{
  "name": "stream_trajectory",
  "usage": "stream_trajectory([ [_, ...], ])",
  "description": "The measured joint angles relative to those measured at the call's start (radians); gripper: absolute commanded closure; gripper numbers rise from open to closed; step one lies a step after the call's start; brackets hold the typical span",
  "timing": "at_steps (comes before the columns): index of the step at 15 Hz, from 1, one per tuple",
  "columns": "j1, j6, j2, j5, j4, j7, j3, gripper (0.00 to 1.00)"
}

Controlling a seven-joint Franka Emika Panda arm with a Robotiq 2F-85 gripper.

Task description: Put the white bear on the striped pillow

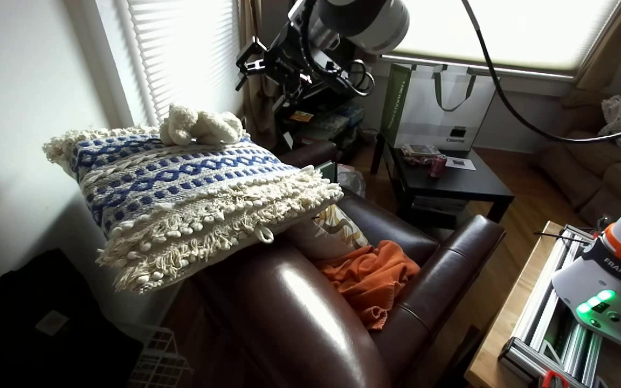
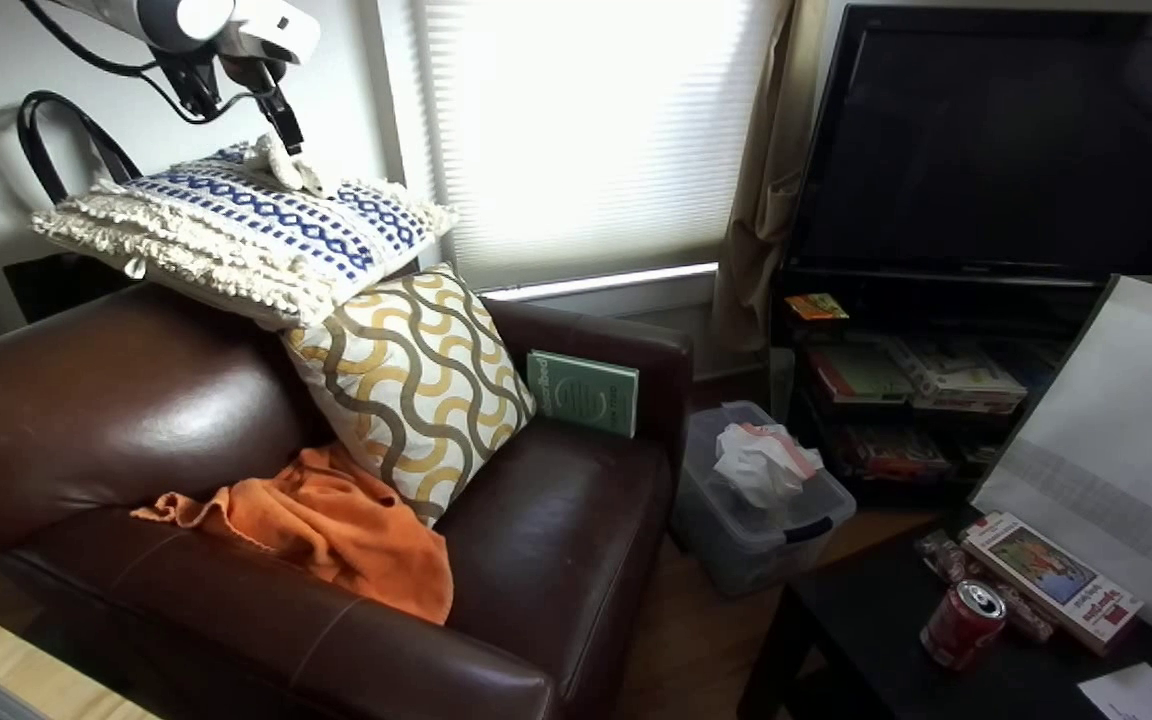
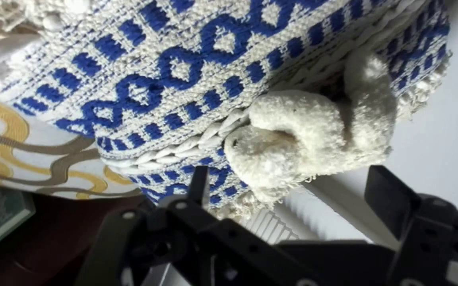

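The white bear [image 1: 200, 126] lies on a cream pillow with blue striped bands [image 1: 176, 175] and a fringe. In both exterior views this pillow rests on top of the armchair's back; the bear also shows in an exterior view [image 2: 286, 165] near the pillow's far edge. A second pillow with wavy gold and brown stripes [image 2: 416, 380] leans on the seat below. My gripper [image 1: 243, 67] is above and beside the bear. In the wrist view the gripper [image 3: 288, 174] has its fingers wide apart with nothing held; the bear [image 3: 312, 131] lies ahead of them.
The brown leather armchair [image 2: 576, 500] holds an orange cloth [image 2: 336, 530] and a green book [image 2: 584, 392]. A window blind [image 2: 576, 140] and wall stand close behind the pillow. A black table [image 1: 467, 186] carries a large bag [image 1: 440, 113] and a red can [image 1: 437, 166].
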Motion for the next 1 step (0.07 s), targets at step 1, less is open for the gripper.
stream_trajectory([
  [1,0.009,-0.020,-0.041,-0.075,-0.010,0.013,0.006,0.00],
])
